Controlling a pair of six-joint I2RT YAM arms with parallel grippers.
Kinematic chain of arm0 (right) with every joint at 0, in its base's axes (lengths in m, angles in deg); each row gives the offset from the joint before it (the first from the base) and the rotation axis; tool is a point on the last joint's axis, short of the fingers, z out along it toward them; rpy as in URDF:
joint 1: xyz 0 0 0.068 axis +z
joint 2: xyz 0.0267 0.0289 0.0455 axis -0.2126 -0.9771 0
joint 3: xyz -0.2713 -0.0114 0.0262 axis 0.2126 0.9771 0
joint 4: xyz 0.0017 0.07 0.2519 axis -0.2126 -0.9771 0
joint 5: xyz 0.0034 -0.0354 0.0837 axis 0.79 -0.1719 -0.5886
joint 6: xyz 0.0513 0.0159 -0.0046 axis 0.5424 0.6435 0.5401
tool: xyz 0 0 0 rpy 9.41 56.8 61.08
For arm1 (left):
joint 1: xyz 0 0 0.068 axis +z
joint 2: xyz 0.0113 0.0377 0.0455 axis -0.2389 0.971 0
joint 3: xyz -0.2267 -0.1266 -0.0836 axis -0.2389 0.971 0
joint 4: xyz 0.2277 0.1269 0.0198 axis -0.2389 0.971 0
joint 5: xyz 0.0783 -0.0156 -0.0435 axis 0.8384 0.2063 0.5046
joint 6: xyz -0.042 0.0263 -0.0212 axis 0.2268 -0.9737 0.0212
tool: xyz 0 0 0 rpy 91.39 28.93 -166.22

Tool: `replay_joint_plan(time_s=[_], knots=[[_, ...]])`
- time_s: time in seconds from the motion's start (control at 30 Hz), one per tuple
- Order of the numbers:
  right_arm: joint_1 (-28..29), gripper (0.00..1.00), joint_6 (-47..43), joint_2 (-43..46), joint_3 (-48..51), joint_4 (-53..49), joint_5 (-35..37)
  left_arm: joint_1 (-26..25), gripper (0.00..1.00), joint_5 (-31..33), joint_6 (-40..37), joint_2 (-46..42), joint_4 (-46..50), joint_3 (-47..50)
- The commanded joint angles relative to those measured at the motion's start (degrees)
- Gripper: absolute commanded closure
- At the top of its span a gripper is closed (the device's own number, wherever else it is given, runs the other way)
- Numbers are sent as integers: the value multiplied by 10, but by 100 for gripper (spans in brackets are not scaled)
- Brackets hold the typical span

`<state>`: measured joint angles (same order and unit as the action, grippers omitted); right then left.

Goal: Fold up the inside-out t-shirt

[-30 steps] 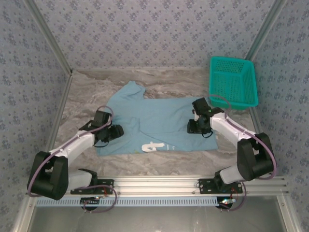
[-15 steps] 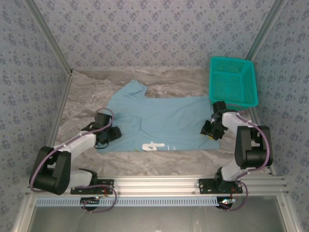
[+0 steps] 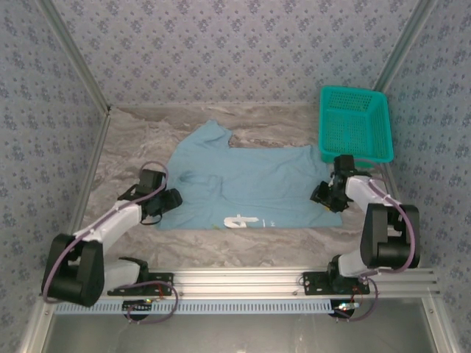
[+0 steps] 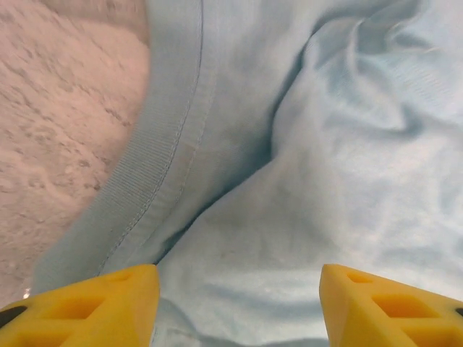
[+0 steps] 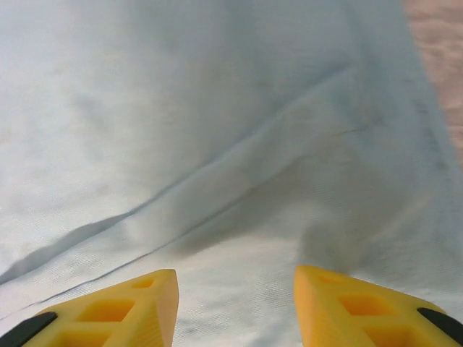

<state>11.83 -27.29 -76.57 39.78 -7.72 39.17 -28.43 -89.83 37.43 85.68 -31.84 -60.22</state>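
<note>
The light blue t-shirt [image 3: 254, 184] lies spread on the marble table [image 3: 132, 143], one sleeve [image 3: 217, 132] pointing to the back and white lettering [image 3: 239, 220] at its near edge. My left gripper [image 3: 175, 197] rests low over the shirt's left edge. In the left wrist view it [image 4: 239, 289] stands open, with wrinkled cloth [image 4: 347, 159] and a ribbed hem [image 4: 145, 181] under it. My right gripper [image 3: 318, 195] is at the shirt's right edge. In the right wrist view it [image 5: 235, 289] is open over smooth cloth crossed by a seam [image 5: 239, 188].
A teal mesh basket [image 3: 355, 121] stands at the back right, just beyond the right arm. Patterned walls close in the table on three sides. An aluminium rail [image 3: 243, 279] runs along the near edge. Bare marble [image 4: 58, 108] lies left of the shirt.
The right gripper has moved a little right, from over the shirt's right part to its right edge. The shirt has shifted and stretched to the right and slightly back. The left gripper moved a little.
</note>
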Motion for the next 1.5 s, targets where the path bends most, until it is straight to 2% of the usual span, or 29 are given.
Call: replay_joint_plan(time_s=[0.0, 0.1, 0.37, 0.43, 0.63, 0.83, 1.0, 1.17, 1.33, 1.47], knots=[[68, 48, 3, 9, -51, 4, 46, 4, 36, 19, -12, -31, 10, -36], [100, 46, 3, -46, -100, 20, 43, 6, 33, 0, -17, 8, -36, -69], [107, 47, -18, -217, -226, 17, 28, 6, 35, -85, -32, 217, -100, -205], [108, 48, -25, -243, -260, 5, 32, 4, 35, -89, -42, 258, -104, -231], [108, 50, -35, -278, -270, -26, 26, 21, 35, -71, -40, 345, -91, -266], [128, 52, -35, -287, -256, -40, 13, 40, 36, -64, -41, 324, -92, -192], [161, 53, -29, -273, -237, -54, 13, 50, 35, -63, -20, 253, -101, -90], [198, 53, -9, -252, -184, -61, 7, 52, 35, -56, -3, 192, -87, -40], [215, 53, -1, -234, -190, -63, -1, 78, 35, -30, -11, 174, -82, -42], [210, 52, -20, -247, -263, -76, 4, 120, 34, -33, -31, 205, -78, -84]])
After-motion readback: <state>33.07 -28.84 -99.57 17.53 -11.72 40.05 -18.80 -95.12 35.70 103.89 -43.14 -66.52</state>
